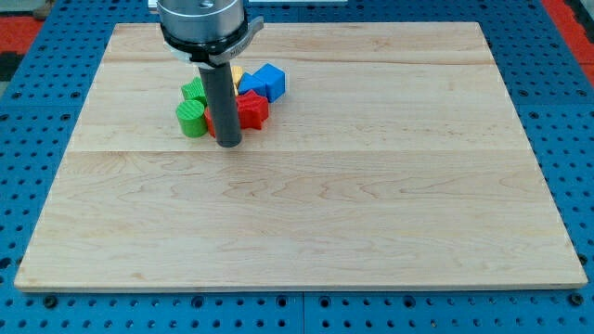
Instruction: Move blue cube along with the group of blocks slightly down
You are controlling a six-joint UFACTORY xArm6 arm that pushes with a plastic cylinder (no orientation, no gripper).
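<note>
Blocks huddled at the board's upper left, my tip [228, 145] planted at their lower edge.

I carry no claw, only a bare dark rod, so nothing is held. The blue cube [270, 80] sits at the cluster's right end toward the view's top, touching the red block [251, 109] just below it. A yellow block [236, 75] peeks out behind my rod. Two green blocks lie on the view's left: a ribbed green cylinder [191, 118] and another green block [195, 91] above it. My tip rests on the wooden board [325, 204] between the green cylinder and the red block, close against the group.
</note>
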